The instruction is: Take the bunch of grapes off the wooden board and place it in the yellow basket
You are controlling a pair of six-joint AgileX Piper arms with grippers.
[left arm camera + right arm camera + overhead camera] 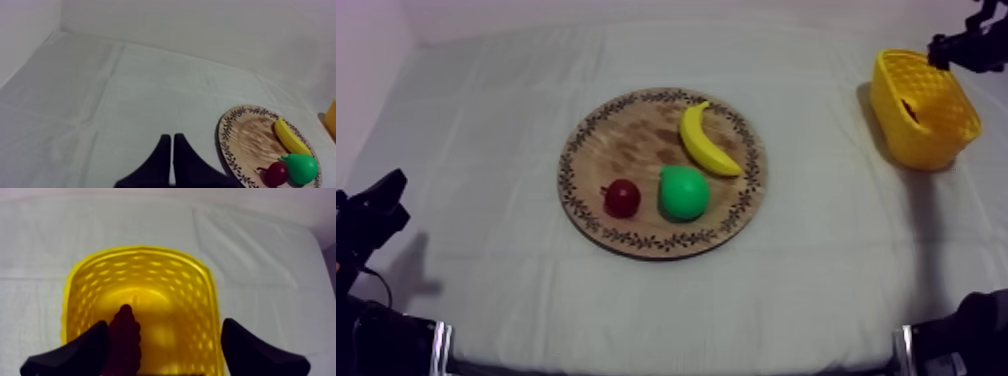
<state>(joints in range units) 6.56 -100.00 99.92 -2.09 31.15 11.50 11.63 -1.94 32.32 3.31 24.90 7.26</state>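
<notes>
right wrist view looks straight down into the yellow basket, where the bunch of grapes lies on its floor, a dark purple-red lump close beside one black finger. the right gripper hangs over the basket mouth with its fingers spread wide and nothing between them but the grapes below, so i judge the drop made and only the lift away left. from the top view, the basket stands near the table's far right corner. the round wooden board sits at the table's middle with the banana, pear and small red fruit on it, and no grapes. the left gripper rests near the table's left front edge, fingers together as a narrow wedge, likely parked since this job needs one arm.
</notes>
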